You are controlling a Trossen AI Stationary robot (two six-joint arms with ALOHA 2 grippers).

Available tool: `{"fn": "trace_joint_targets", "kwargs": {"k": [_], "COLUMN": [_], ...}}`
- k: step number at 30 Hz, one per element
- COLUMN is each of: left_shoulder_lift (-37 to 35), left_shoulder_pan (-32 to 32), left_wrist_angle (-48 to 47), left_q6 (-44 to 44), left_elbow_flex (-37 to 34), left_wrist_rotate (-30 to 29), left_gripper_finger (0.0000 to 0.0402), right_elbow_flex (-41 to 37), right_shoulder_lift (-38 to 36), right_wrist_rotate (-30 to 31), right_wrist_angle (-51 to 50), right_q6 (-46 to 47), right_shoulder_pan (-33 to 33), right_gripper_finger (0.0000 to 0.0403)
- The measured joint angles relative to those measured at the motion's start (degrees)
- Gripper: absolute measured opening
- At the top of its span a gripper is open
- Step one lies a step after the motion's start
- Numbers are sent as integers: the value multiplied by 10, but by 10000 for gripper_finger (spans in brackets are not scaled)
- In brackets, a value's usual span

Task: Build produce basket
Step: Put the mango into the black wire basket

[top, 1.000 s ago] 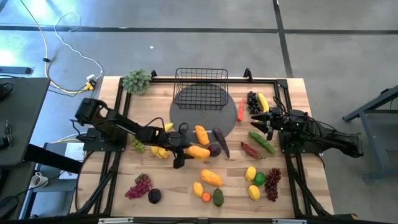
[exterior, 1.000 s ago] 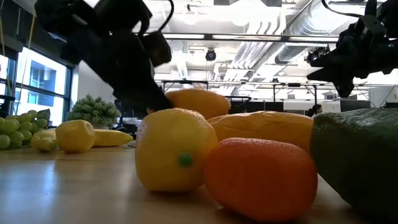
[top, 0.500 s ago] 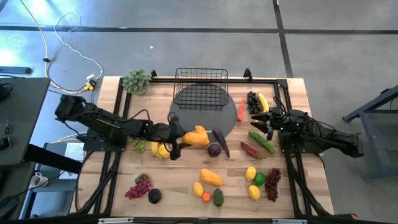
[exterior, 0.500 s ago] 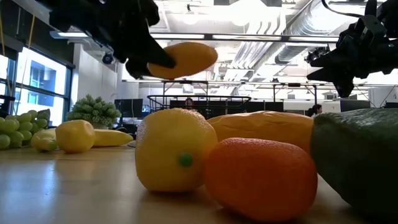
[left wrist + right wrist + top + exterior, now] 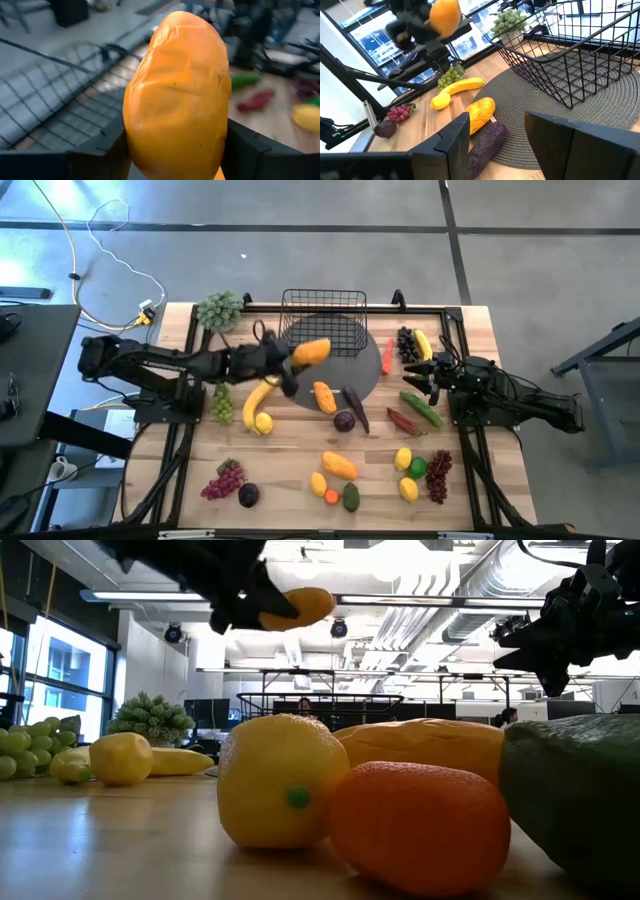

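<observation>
My left gripper [image 5: 288, 363] is clamped on an orange mango [image 5: 311, 351], one dark finger [image 5: 95, 155] pressed against each side of the fruit, and I hold it in the air at the near left corner of the black wire basket [image 5: 323, 321]. From table height the mango [image 5: 293, 606] hangs well above everything lying on the wood. The basket stands on the round grey mat [image 5: 368, 376] at the far middle of the table, and through my left wrist camera its mesh [image 5: 45, 100] shows just behind the fruit; I see nothing inside it.

My right gripper [image 5: 425, 375] waits near the right edge, its fingers [image 5: 451, 145] spread apart with nothing between them, pointing toward the mat.

Below my left arm lie a yellow banana [image 5: 258, 402] and green grapes [image 5: 222, 408]. On the mat's near edge rest a second mango [image 5: 324, 397] and a purple eggplant [image 5: 355, 407]. A red chili [image 5: 387, 357] lies just right of the mat, dark grapes [image 5: 405, 343] farther right, and a green cucumber [image 5: 421, 407] near my right gripper. Lemons [image 5: 403, 459], an avocado [image 5: 351, 498] and red grapes [image 5: 225, 479] sit along the near side. The leafy bunch [image 5: 219, 310] stays at the far left corner.
</observation>
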Motion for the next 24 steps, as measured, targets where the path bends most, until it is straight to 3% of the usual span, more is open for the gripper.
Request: {"fn": "trace_joint_targets", "kwargs": {"k": [15, 24], "left_shoulder_lift": [10, 62], "left_shoulder_pan": [182, 243], "left_wrist_angle": [-27, -48], "left_q6": [-29, -88], "left_elbow_flex": [37, 37], "left_wrist_rotate": [6, 37], "left_gripper_finger": [220, 221], "right_elbow_flex": [0, 0], "right_shoulder_lift": [0, 0], "right_wrist_rotate": [0, 0], "right_wrist_angle": [0, 0], "right_q6": [0, 0], "right_shoulder_pan": [0, 0], "right_gripper_finger": [172, 172]}}
